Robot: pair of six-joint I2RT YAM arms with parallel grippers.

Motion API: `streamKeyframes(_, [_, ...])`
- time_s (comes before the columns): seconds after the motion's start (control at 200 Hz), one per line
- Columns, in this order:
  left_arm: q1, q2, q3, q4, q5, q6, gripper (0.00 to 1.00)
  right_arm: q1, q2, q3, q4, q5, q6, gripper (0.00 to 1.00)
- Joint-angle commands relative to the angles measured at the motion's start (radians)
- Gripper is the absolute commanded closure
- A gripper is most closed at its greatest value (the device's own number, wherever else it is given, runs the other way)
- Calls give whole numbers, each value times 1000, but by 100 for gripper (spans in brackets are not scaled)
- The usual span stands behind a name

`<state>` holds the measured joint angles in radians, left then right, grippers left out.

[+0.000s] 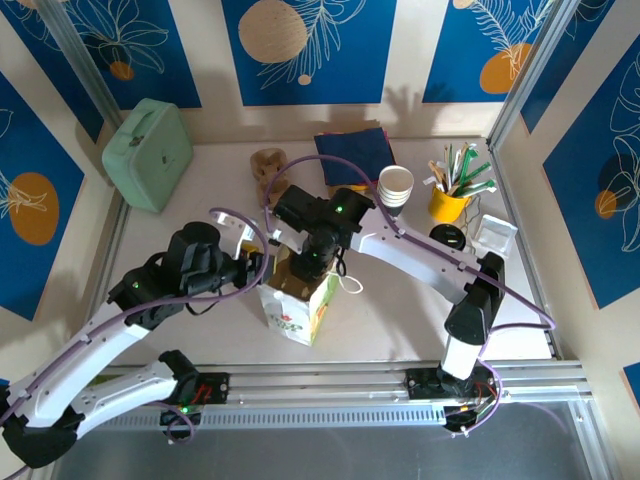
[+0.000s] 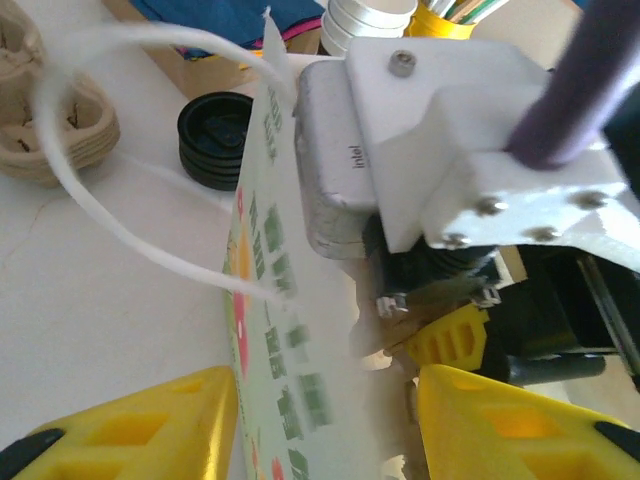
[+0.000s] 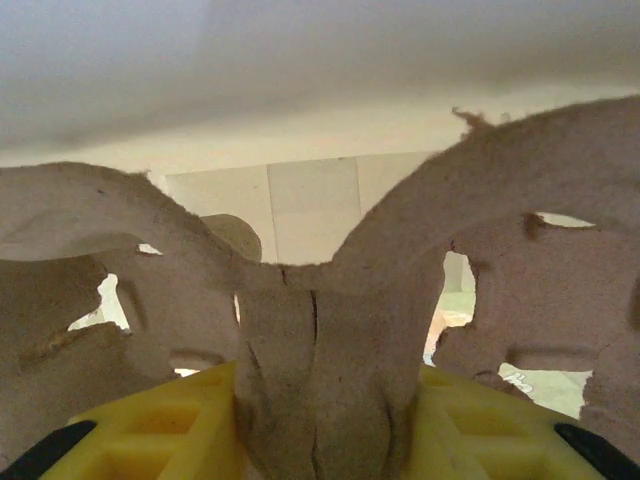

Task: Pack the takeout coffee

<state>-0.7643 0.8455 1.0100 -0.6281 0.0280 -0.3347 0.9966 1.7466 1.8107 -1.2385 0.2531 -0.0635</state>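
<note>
the right jaws are clamped on the middle ridge of a pulp cup carrier [image 3: 320, 340], reaching down into the open paper bag [image 1: 297, 318] that stands on the worktop [image 1: 400, 305]. the left jaws stand partly open astride the bag's wall, one finger [image 2: 150, 420] against the paper. where the lidded coffee cup is, i cannot tell.

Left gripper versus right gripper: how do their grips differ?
The left gripper holds its jaws apart astride the printed wall of the paper bag; the right gripper has its jaws clamped on the centre post of the pulp cup carrier. The left gripper sits at the bag's rim; the right gripper reaches into its open top. Both have yellow fingers and work at that bag.
</note>
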Motion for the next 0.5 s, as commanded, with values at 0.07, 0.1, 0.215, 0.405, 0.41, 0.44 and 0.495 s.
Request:
streamKeyframes(0.07, [-4,-19,42,-12,51,50,48,-13,-39,-20,4,-32,-8,61])
streamKeyframes(0.1, [-4,-15,41,-12,53,52,48,-13,-40,-22,4,-31,-8,61])
streamKeyframes(0.215, [-5,13,36,-15,31,50,47,-18,-42,-25,4,-37,-9,61])
streamKeyframes(0.405, [-5,68,47,-20,-21,48,50,-28,-52,-46,25,-66,-13,61])
streamKeyframes(0.41, [-4,68,46,-20,-23,48,51,-29,-53,-47,25,-66,-12,61])
streamKeyframes(0.44, [-5,71,45,-15,-33,45,52,-29,-51,-49,28,-68,-11,61])
streamKeyframes(0.495, [-4,73,40,-10,-63,39,56,-30,-47,-54,32,-77,-9,61])
